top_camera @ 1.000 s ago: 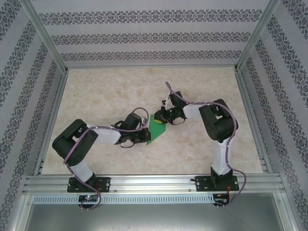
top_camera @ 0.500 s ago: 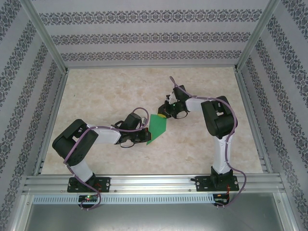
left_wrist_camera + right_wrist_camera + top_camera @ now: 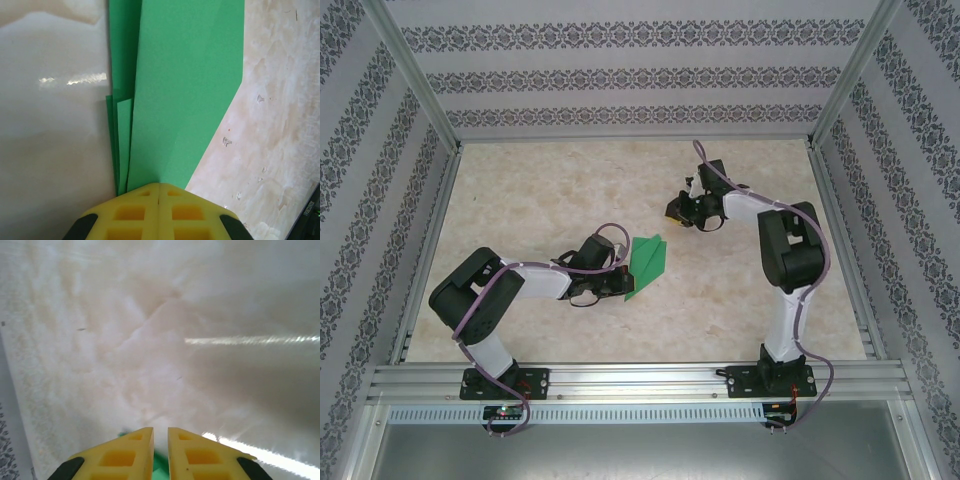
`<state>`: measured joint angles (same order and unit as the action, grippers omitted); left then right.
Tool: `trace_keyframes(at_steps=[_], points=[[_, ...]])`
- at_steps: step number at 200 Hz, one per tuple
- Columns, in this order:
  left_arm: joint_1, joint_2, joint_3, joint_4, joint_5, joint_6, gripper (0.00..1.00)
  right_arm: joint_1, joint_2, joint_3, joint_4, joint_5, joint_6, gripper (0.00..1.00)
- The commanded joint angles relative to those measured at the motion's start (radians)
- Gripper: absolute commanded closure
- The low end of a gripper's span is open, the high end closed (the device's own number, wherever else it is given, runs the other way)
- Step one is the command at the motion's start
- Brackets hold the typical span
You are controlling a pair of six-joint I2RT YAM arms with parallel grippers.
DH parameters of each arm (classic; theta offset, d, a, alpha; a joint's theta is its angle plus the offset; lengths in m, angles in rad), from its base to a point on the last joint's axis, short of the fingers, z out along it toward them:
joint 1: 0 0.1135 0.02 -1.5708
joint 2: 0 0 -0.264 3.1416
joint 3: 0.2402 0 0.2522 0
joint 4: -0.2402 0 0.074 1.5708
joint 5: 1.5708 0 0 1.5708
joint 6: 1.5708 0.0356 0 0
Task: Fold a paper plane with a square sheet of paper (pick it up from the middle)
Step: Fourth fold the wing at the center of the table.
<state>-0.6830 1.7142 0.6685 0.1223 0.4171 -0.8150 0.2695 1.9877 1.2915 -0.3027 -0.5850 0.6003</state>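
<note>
1. Paper plane (image 3: 647, 260), top view: mid-table (image 3: 540, 180), clamped by the left gripper (image 3: 623, 283); right gripper (image 3: 673, 210) well apart.
2. Left wrist view: jaws closed on the folded green layers.
3. Right wrist view: jaws slightly parted, holding nothing.

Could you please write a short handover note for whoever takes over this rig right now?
Left gripper: shut on one end of the green paper, near the middle of the table.
Right gripper: jaws a slit apart, apparently holding nothing, clear of the paper, farther back and to the right.
Done: the sheet is folded into a narrow, layered, pointed shape.
Left: unclear whether more creases are due; probably check the wings, then set it down.
</note>
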Motion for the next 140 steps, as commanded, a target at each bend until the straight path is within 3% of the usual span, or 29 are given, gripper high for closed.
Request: trace_keyframes(at_steps=[1, 35, 73, 140], points=[[-0.009, 0.087, -0.06, -0.289, -0.077, 0.04, 1.0, 0.057, -0.124, -0.088, 0.065, -0.02, 0.02, 0.84], [-0.009, 0.091, -0.06, -0.281, -0.072, 0.042, 1.0, 0.166, -0.178, -0.233, 0.186, -0.006, 0.107, 0.85], [-0.009, 0.088, -0.061, -0.28, -0.068, 0.043, 1.0, 0.275, -0.135, -0.294, 0.276, -0.005, 0.158, 0.86], [-0.009, 0.09, -0.068, -0.272, -0.062, 0.047, 1.0, 0.287, -0.012, -0.305, 0.286, 0.018, 0.159, 0.87]])
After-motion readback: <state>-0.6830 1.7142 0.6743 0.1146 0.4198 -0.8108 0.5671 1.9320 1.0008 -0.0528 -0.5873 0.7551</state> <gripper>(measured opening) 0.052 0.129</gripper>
